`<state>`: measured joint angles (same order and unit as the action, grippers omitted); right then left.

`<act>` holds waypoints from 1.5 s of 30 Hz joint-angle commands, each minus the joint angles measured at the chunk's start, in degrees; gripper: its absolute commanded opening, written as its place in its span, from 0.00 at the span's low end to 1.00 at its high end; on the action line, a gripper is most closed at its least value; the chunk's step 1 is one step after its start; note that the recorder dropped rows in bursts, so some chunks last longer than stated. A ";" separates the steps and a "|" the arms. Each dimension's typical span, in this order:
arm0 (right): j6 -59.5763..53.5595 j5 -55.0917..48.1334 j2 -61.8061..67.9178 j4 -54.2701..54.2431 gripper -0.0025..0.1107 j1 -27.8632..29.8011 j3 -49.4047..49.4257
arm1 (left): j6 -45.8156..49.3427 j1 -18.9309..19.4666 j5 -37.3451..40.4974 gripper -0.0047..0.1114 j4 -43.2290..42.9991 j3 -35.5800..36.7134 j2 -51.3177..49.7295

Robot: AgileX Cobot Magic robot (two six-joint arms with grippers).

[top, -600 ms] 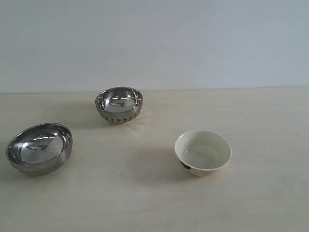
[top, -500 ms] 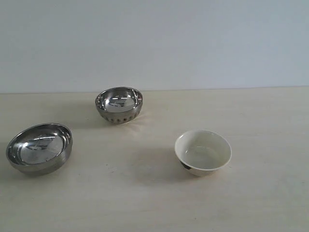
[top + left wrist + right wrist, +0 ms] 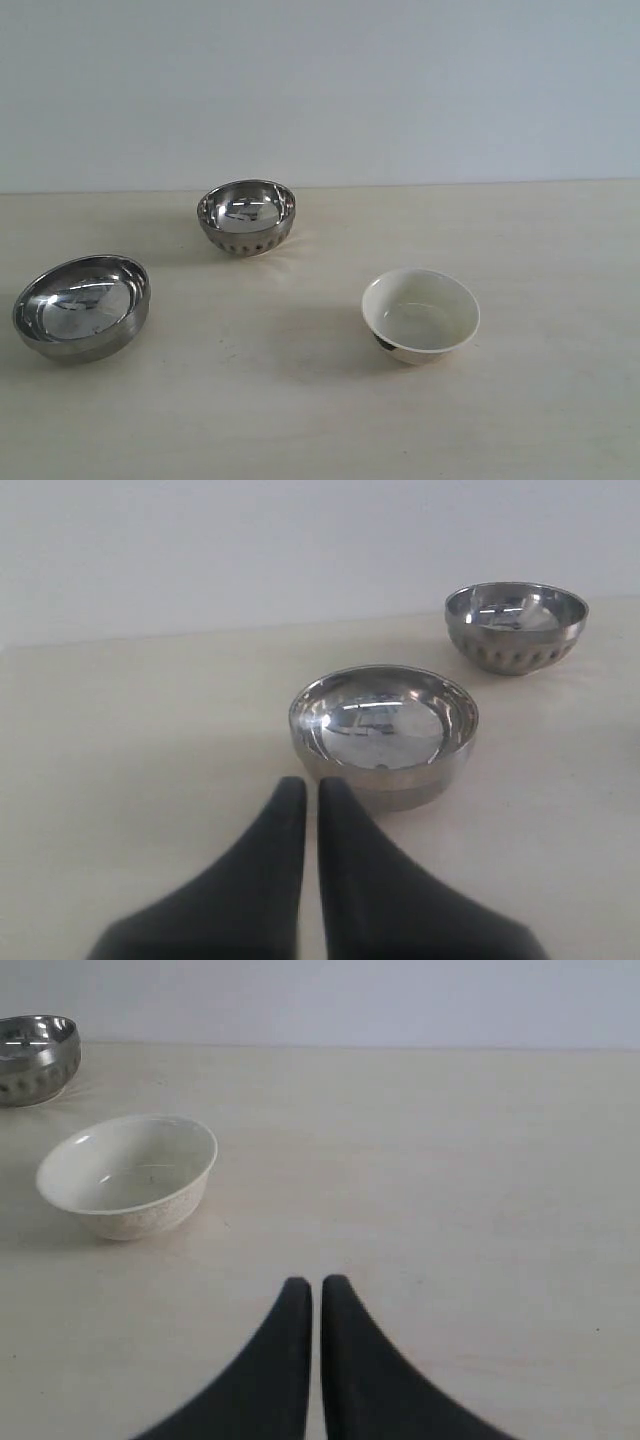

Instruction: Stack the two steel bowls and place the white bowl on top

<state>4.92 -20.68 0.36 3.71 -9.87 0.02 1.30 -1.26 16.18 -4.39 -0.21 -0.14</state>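
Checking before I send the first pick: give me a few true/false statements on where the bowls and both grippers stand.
1. The steel bowls are already nested. False: the wide steel bowl and the dimpled steel bowl stand apart on the table.
2. The white bowl sits upright and empty. True.
3. The left gripper holds a bowl. False: it is shut on nothing, just short of the wide steel bowl.
4. The right gripper is shut and holds nothing. True.
5. The white bowl rests on a steel bowl. False: it stands alone on the table.
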 commanded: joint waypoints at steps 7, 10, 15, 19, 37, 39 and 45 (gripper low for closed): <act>-0.36 0.25 -0.36 0.50 0.02 0.21 -0.02 | -12.73 0.04 -19.69 0.07 20.97 0.21 0.14; -0.36 0.25 -0.36 0.50 0.02 0.21 -0.02 | -17.48 0.04 -23.42 0.07 24.75 0.21 0.14; -0.36 0.25 -0.36 0.50 0.02 0.21 -0.02 | -35.15 0.04 -26.41 0.07 28.21 0.21 0.14; -0.36 0.25 -0.36 0.50 0.02 0.21 -0.02 | -41.41 0.04 -26.15 0.07 28.21 0.21 0.14; -0.36 0.25 -0.36 0.50 0.02 0.21 -0.02 | -6.47 0.04 -2.84 0.07 41.76 -0.54 0.14; -0.36 0.25 -0.36 0.50 0.02 0.21 -0.02 | 3.37 0.04 -2.08 0.07 49.70 -1.69 0.14; -0.36 0.25 -0.36 0.50 0.02 0.21 -0.02 | 21.61 0.04 4.49 0.07 63.95 -9.85 -1.31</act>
<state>4.92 -20.68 0.36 3.71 -9.87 0.02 15.24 -1.26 18.01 53.79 -6.21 -0.14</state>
